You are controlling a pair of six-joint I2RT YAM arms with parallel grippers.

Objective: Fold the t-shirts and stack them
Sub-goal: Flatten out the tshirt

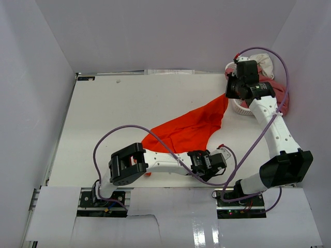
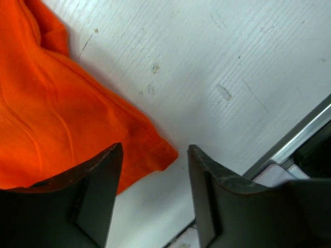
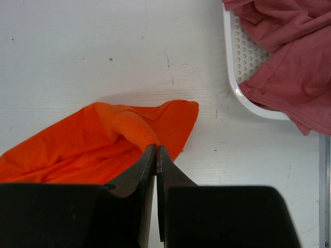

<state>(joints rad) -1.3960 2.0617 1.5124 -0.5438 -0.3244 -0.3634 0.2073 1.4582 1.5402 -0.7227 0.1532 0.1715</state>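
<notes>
1. Left hand (image 2: pixel 154 155), at 5 o'clock on the tabletop (image 1: pixel 114 119), near edge. Fingers are spread and nothing is pinched. One finger stands over a lower corner of the orange-red t-shirt (image 1: pixel 189 126), the other over bare tabletop.
2. Orange-red t-shirt, centre of the tabletop. It is drawn out in a slack, wrinkled strip from 7 o'clock towards 2 o'clock. The step in hand is judged to be taking a second hold so the cloth can be laid flat for folding.
3. Handling note. The corner should be centred between the spread fingers before they are closed. The hem is best taken well in from the tip, so it is not lost when tension is applied.
4. Right hand (image 3: pixel 155 150), at 2 o'clock. It is pressed together on a bunched fold of the shirt's far edge. This pinch should be kept firm and low.
5. Basket (image 3: pixel 235 77), far right, beyond the right hand. A pink t-shirt (image 3: pixel 295 67) is draped over its rim, with a cream-white t-shirt (image 1: pixel 266 64) behind. Any pull is best directed away from the rim.
</notes>
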